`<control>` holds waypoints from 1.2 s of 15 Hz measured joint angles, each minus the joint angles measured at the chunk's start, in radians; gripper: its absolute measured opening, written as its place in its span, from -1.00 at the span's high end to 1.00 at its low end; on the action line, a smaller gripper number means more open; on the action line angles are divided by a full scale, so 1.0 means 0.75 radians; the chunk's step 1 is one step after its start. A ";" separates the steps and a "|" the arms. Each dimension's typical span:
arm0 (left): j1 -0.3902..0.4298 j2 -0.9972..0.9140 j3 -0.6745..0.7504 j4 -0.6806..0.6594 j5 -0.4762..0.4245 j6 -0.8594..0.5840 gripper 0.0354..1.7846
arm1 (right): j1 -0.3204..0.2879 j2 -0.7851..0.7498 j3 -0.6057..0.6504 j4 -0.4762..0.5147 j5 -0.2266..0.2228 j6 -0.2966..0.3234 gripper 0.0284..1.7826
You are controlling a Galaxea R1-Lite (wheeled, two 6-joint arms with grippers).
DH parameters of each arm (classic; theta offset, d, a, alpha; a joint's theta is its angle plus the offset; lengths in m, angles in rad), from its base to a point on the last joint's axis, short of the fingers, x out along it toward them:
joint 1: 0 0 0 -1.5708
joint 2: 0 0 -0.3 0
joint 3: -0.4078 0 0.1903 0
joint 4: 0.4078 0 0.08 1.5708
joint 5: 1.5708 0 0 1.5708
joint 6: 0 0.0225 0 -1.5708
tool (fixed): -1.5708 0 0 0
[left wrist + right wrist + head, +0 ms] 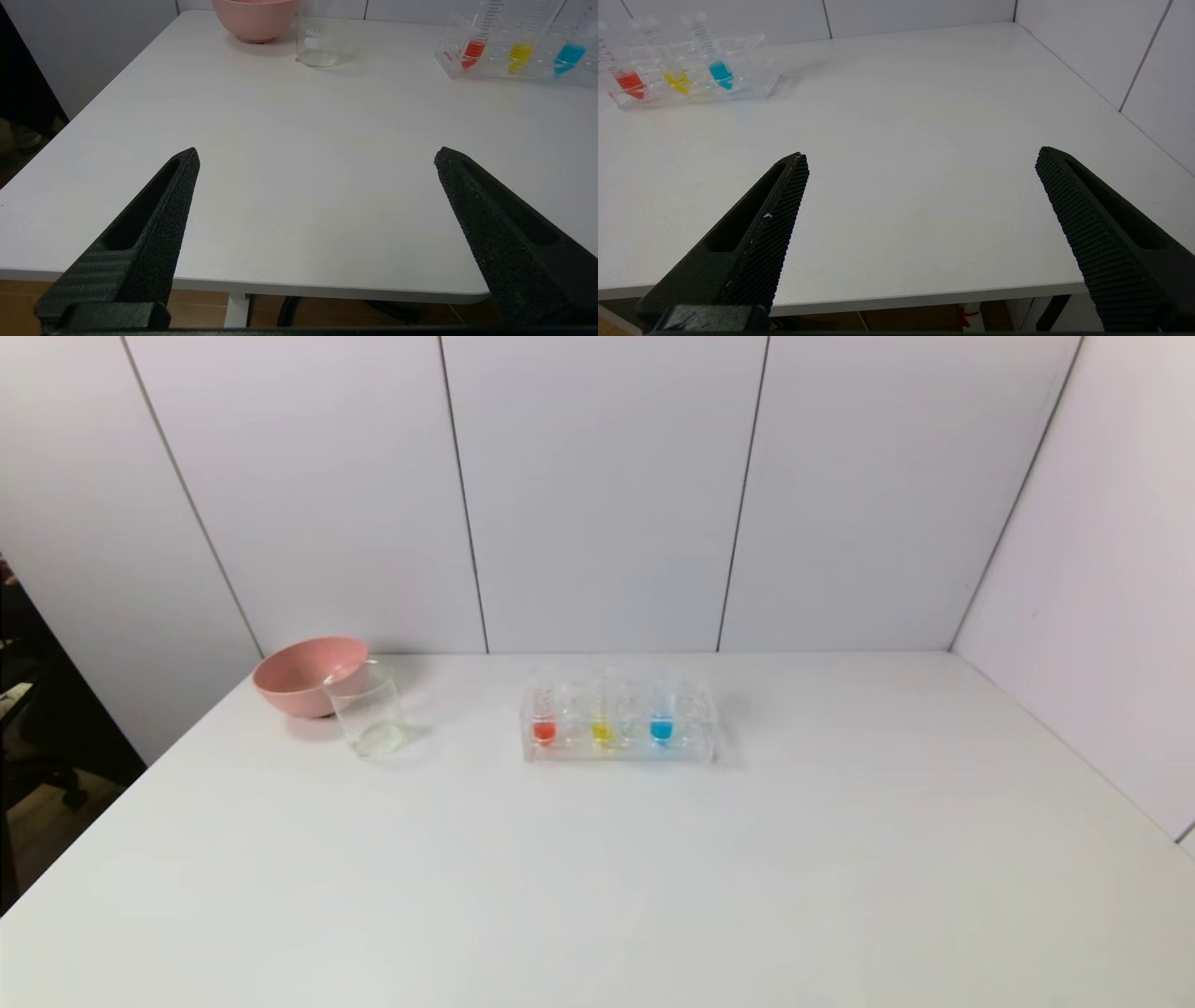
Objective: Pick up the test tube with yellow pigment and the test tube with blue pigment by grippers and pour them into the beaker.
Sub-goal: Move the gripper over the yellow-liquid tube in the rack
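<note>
Both grippers, left gripper [316,156] and right gripper [922,156], gape empty, unseen from the head view.

We are looking at a bright scene with soft, even light that seems to be coming from above. The flat white table [597,877] is shining a little. The round pink bowl [308,674] and the small clear glass beaker [369,719] are throwing pale grey shadows. The clear plastic tube rack [618,728] is casting a faint shadow toward the right. In the head view the far things are looking slightly soft. In both wrist views the tubes are leaning near the edges.
</note>
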 joint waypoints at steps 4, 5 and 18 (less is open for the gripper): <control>0.000 0.000 0.000 -0.001 0.000 0.000 -0.98 | 0.001 0.000 0.000 0.000 0.000 0.001 -0.99; 0.000 0.000 0.000 -0.001 0.000 0.000 -0.98 | 0.001 0.000 0.000 0.000 0.000 0.000 -0.99; -0.001 0.000 -0.014 -0.003 0.005 -0.001 -0.98 | 0.000 0.000 0.000 -0.001 0.000 0.000 -0.99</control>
